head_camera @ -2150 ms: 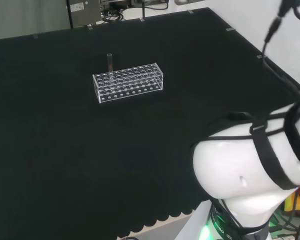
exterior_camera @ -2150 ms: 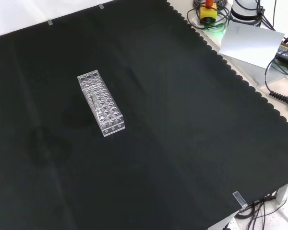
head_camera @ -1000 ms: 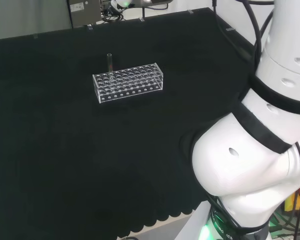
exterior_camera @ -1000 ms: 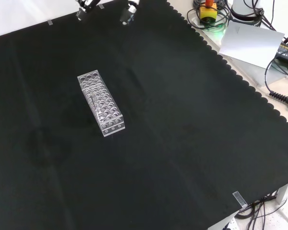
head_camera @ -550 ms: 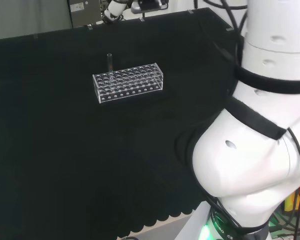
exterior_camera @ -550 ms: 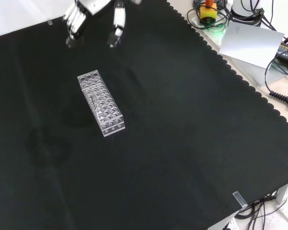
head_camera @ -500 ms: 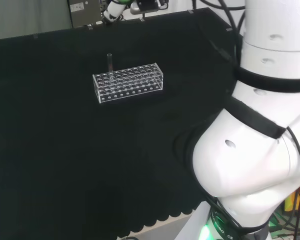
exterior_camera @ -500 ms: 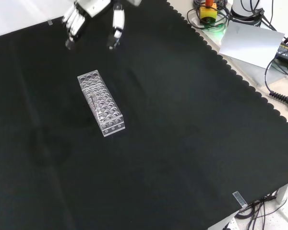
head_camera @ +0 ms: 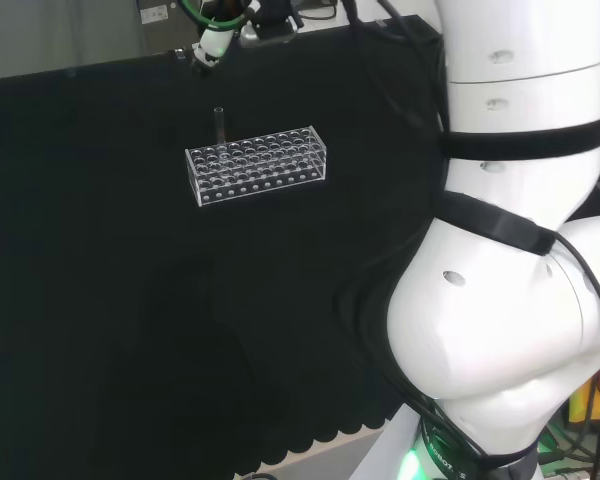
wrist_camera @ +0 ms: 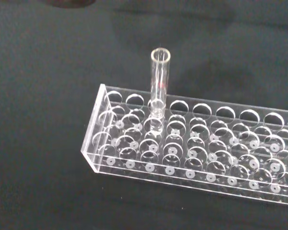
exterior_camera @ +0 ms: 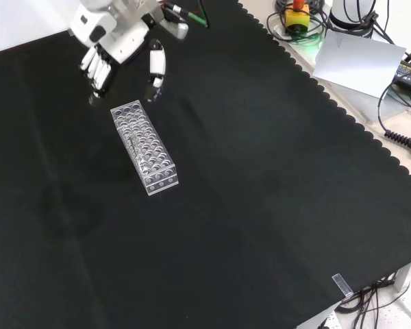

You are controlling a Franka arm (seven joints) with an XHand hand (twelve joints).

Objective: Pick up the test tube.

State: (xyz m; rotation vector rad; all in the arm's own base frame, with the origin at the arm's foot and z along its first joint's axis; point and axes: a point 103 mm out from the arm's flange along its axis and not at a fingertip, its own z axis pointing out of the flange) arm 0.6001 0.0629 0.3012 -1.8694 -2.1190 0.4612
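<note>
One test tube [wrist_camera: 160, 84] stands upright, long axis vertical, open mouth up, in a hole near one end of the single clear rack [exterior_camera: 144, 147] on the black-clothed table [exterior_camera: 274, 205]. Hand [exterior_camera: 113, 38] hovers above that rack end, fingers straight and spread wide, holding nothing.

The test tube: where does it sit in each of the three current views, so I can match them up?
Head view: test tube stands upright in the back row near the left end of the clear rack.
Front view: the tube cannot be made out; the rack lies left of centre.
Wrist view: tube upright near the rack's end wall.
Shared landmark: the rack.
</note>
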